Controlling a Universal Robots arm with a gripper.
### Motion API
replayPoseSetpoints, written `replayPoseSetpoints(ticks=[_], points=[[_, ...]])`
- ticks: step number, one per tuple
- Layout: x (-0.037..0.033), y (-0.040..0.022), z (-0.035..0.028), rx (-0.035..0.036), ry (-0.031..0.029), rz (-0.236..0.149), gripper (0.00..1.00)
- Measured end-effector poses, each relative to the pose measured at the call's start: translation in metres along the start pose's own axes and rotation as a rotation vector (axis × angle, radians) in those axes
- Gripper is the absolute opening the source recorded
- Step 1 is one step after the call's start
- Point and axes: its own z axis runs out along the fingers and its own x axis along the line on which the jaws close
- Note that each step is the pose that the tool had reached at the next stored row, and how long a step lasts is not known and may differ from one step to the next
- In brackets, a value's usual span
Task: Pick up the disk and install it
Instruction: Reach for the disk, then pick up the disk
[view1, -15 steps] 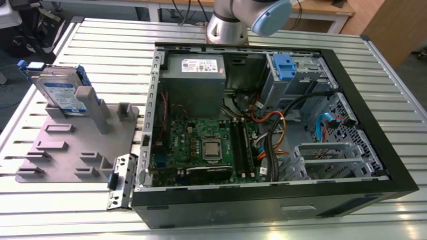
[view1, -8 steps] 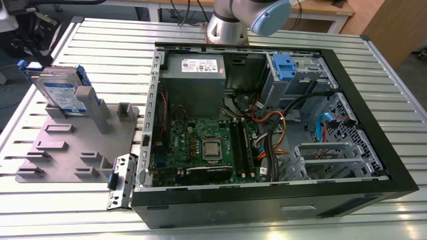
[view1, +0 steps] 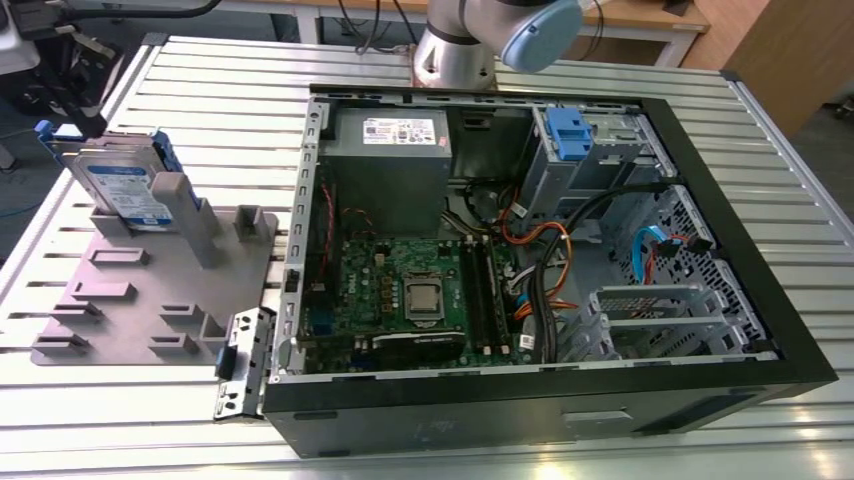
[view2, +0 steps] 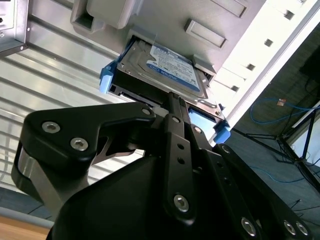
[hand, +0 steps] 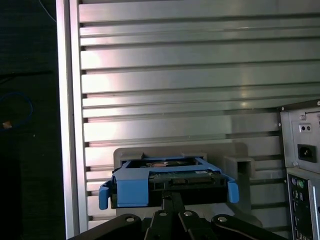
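Note:
The disk, a silver drive with a white-and-blue label in blue rails, stands on edge in the slot of a grey holder at the exterior view's left. My gripper hangs just beyond its upper far corner. In both wrist views the black fingers lie together right at the disk's near edge, over its connector side. My gripper looks shut, with nothing between the fingers, and the disk rests in the holder.
An open computer case lies on the ribbed metal table to the exterior view's right of the holder. Its drive cage holds a blue bracket. Orange and black cables cross the inside. The arm's base stands behind the case.

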Motion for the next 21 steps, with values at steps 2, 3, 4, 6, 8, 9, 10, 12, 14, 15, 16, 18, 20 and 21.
replayPoseSetpoints(ticks=[2,3,4,6,8,9,10,12,14,15,16,18,20,21], points=[[0.0000,0.0000,0.0001,0.0003,0.0001,0.000,0.11],[0.0001,0.0000,0.0015,0.0002,-0.0001,0.000,0.11],[0.0001,-0.0001,0.0028,0.0002,-0.0001,0.000,0.11],[0.0001,-0.0001,0.0028,0.0002,-0.0001,0.000,0.11],[0.0001,-0.0001,0.0020,0.0001,-0.0002,0.000,0.11],[0.0001,-0.0001,0.0015,0.0001,-0.0002,0.000,0.11],[0.0001,0.0000,0.0010,0.0002,-0.0001,0.000,0.11],[0.0001,0.0000,0.0002,0.0001,-0.0002,0.000,0.11],[0.0000,0.0000,-0.0002,0.0001,-0.0003,0.000,0.11],[0.0000,0.0000,-0.0002,0.0001,-0.0003,0.000,0.11],[0.0000,0.0000,-0.0003,0.0001,-0.0003,0.000,0.11],[0.0001,0.0000,-0.0004,0.0002,-0.0001,0.000,0.11],[0.0000,0.0000,-0.0004,0.0001,-0.0002,0.000,0.11],[0.0000,0.0000,-0.0004,0.0001,-0.0002,0.000,0.11]])
